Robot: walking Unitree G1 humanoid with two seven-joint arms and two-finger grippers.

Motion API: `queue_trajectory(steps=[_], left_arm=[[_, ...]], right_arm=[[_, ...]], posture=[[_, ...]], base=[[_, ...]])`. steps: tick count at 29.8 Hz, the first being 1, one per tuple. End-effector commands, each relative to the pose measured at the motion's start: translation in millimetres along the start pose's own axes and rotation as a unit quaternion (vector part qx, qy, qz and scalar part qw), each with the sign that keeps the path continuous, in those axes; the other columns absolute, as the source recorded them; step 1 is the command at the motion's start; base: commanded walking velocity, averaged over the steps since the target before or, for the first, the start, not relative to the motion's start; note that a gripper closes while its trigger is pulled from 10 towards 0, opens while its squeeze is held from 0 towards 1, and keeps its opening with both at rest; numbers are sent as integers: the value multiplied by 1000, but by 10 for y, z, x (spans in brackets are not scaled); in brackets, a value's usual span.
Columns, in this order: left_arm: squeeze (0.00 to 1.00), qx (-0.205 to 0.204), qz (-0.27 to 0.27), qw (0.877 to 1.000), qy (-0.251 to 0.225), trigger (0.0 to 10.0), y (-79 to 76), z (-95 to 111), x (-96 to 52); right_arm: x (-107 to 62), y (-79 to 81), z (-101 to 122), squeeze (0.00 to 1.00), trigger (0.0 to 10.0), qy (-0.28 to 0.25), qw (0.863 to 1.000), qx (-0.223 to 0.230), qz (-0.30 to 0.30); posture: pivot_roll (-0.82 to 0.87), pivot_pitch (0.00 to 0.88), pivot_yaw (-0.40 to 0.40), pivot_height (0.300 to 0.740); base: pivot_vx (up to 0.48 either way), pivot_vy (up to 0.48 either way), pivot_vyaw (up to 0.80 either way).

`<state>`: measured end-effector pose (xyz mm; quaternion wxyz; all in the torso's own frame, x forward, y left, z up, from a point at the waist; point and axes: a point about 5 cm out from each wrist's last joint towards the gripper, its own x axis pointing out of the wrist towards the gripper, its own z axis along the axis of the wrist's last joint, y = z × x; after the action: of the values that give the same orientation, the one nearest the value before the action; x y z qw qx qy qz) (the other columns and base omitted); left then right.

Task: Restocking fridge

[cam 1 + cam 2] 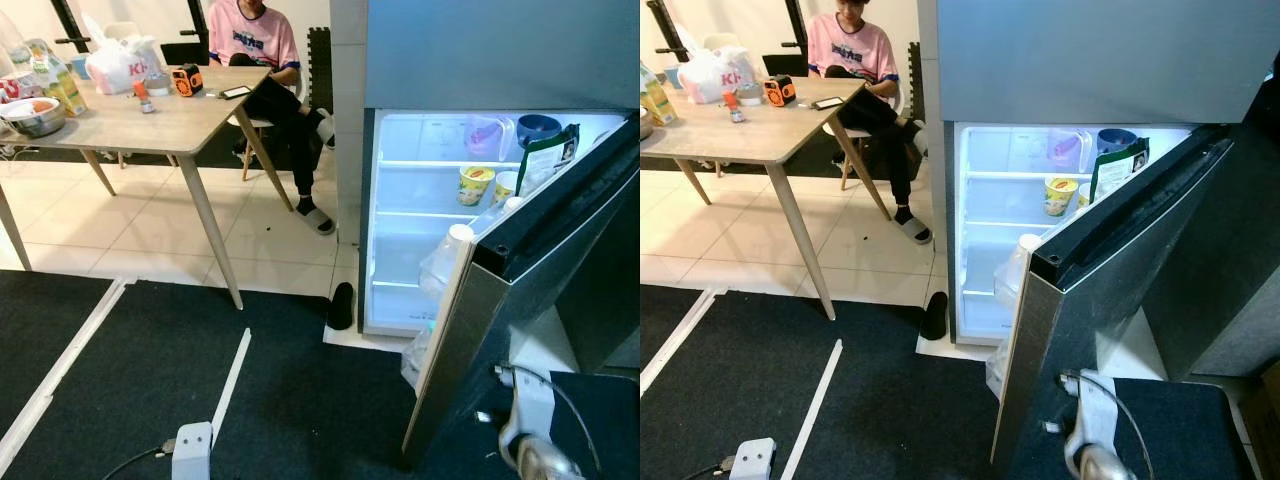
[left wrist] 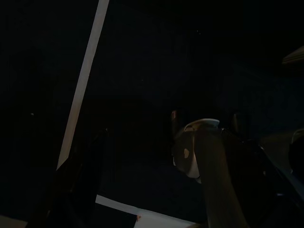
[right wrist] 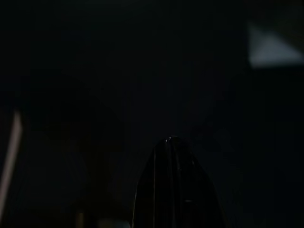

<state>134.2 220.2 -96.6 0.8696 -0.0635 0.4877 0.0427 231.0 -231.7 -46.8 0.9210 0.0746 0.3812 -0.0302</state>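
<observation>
The fridge [image 1: 420, 220] stands at our one o'clock, door [image 1: 1110, 300] open. At eleven o'clock, a bag [image 1: 120, 62] with red letters "KH" tops the table [image 1: 150, 120]. Right gripper [image 3: 173, 190] pressed together; left, cannot tell.

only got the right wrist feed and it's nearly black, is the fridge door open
Observer: Yes, the fridge door stands wide open and the inside is lit.
Operator: anything on the shelves
Observer: A yellow cup on the middle shelf, with a pink jug and a blue bowl above it.
Operator: where's the stock
Observer: Groceries sit on the wooden table off to the left, where a person is seated.
</observation>
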Motion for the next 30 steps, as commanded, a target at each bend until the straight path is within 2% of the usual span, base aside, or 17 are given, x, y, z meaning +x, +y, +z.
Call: queue_trajectory(steps=[1, 2, 4, 6, 8, 11, 13, 14, 16, 17, 19, 21, 24, 26, 27, 28, 30], left_arm=[[0, -1, 6, 1000, -1, 10000, 60, 2, -13], [0, -1, 6, 1000, -1, 10000, 60, 2, -13], [0, 1, 5, 1000, 2, 10000, 62, -32, -22], [0, 2, 4, 1000, 3, 10000, 62, -39, -24], [0, 5, 3, 1000, 6, 10000, 64, -63, -30], [0, 6, 4, 1000, 10, 10000, 86, -102, -45], [0, 7, 5, 1000, 11, 10000, 106, -120, -55], [0, 7, 5, 1000, 11, 10000, 106, -120, -55], [0, 6, 8, 1000, 9, 10000, 133, -111, -60], [0, 6, 8, 1000, 9, 10000, 133, -111, -60], [0, 4, 10, 1000, 4, 10000, 140, -88, -57], [0, 3, 9, 1000, 1, 10000, 135, -75, -54], [0, 4, 6, 1000, 0, 10000, 117, -61, -46], [0, 4, 6, 1000, 0, 10000, 113, -59, -45], [0, 5, 4, 1000, 0, 10000, 98, -52, -39], [0, 5, 4, 1000, 0, 10000, 98, -52, -39], [0, 6, 1, 1000, 0, 10000, 79, -46, -33]], right_arm=[[31, 51, 242, 0, 10000, -45, 999, -3, 24], [31, 51, 242, 0, 10000, -45, 999, -3, 24], [73, 221, 697, 0, 10000, -102, 991, -47, 77], [76, 260, 751, 0, 10000, -108, 989, -57, 88], [84, 491, 942, 0, 10000, -131, 976, -81, 155], [39, 984, 1246, 0, 10000, -169, 937, -117, 283], [-82, 1463, 1565, 0, 10000, -223, 893, -86, 382], [-82, 1463, 1565, 0, 10000, -223, 893, -86, 382], [-345, 2014, 1915, 0, 10000, -278, 821, -49, 496], [-345, 2014, 1915, 0, 10000, -278, 821, -49, 496], [-484, 2257, 2019, 0, 10000, -299, 788, -54, 536], [-439, 2247, 1964, 0, 10000, -293, 799, -64, 520], [-181, 1987, 1571, 0, 10000, -229, 859, -99, 447], [-140, 1929, 1478, 0, 10000, -215, 868, -110, 434], [-19, 1696, 1178, 0, 10000, -167, 899, -107, 391], [-19, 1696, 1178, 0, 10000, -167, 899, -107, 391], [83, 1371, 808, 0, 10000, -105, 935, -97, 325]], posture=[[-38, 7, 33, 740], [-38, 7, 33, 740], [-40, 6, 32, 740], [-40, 6, 32, 740], [-35, 10, 31, 740], [-31, 19, 35, 740], [-32, 24, 37, 740], [-32, 24, 37, 740], [-18, 23, 33, 740], [-18, 23, 33, 740], [-11, 18, 30, 740], [-12, 13, 30, 740], [-16, 8, 28, 740], [-18, 8, 28, 740], [-27, 1, 26, 740], [-27, 1, 26, 740], [-28, 0, 25, 740]], base=[[0, 0, 0], [0, 0, 0], [0, 0, 0], [0, 0, 0], [0, 0, 0], [0, 0, 0], [0, 0, 0], [0, 0, 0], [0, 0, 0], [0, 0, 0], [0, 0, 0], [0, 0, 0], [0, 0, 0], [0, 0, 0], [0, 0, 0], [0, 0, 0], [0, 0, 0]])
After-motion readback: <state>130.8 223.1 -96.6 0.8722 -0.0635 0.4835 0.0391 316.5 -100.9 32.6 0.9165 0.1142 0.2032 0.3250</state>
